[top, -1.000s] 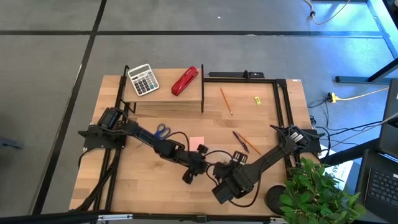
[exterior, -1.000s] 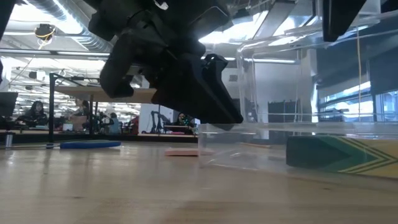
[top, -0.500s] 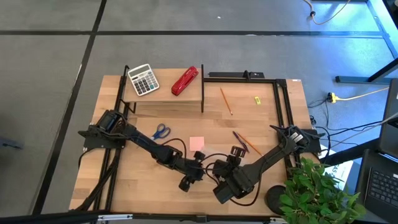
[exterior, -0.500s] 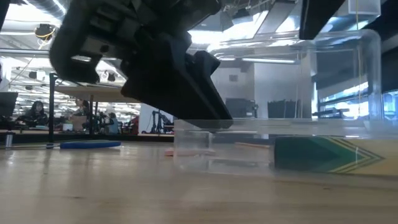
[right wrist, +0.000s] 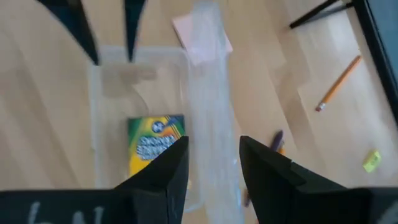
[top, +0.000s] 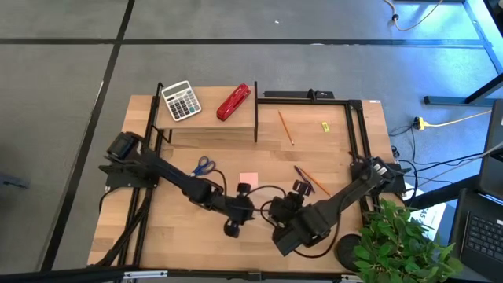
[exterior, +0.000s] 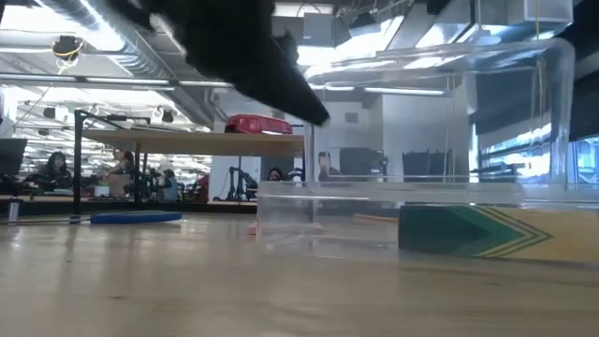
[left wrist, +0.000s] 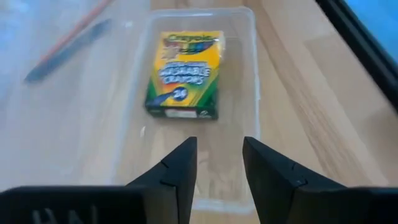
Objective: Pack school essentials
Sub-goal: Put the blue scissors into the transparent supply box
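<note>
A clear plastic box point(left wrist: 249, 74) rests on its base near the table's front, with a yellow-green crayon box point(left wrist: 184, 74) lying flat inside. Its clear lid point(exterior: 440, 56) stands raised above it. My left gripper point(left wrist: 219, 162) hovers open above the box's near-left end, holding nothing. My right gripper point(right wrist: 213, 162) is part open around the lid. Blue-handled scissors point(top: 203, 165), a pink sticky-note pad point(top: 248, 180), a dark pen point(top: 302, 176), orange pencils point(top: 285, 127) and a small yellow piece point(top: 324, 126) lie loose on the table. My right gripper pinches the raised lid's free edge point(right wrist: 208, 93) between its two fingers. The fingers slant down at it from the near right. The lid is lifted above the box, which stays on the table.
A white-grey calculator point(top: 181, 101) and a red stapler point(top: 234, 101) sit on a raised shelf at the far left. A black frame point(top: 354, 118) edges the table's far right. A potted plant point(top: 401, 244) stands at the near right corner. People sit in the room behind.
My left gripper has risen out of the box and rolled, still open. My right gripper has gone up with the lid. The clear box with the crayons has slid a little toward the table's left.
</note>
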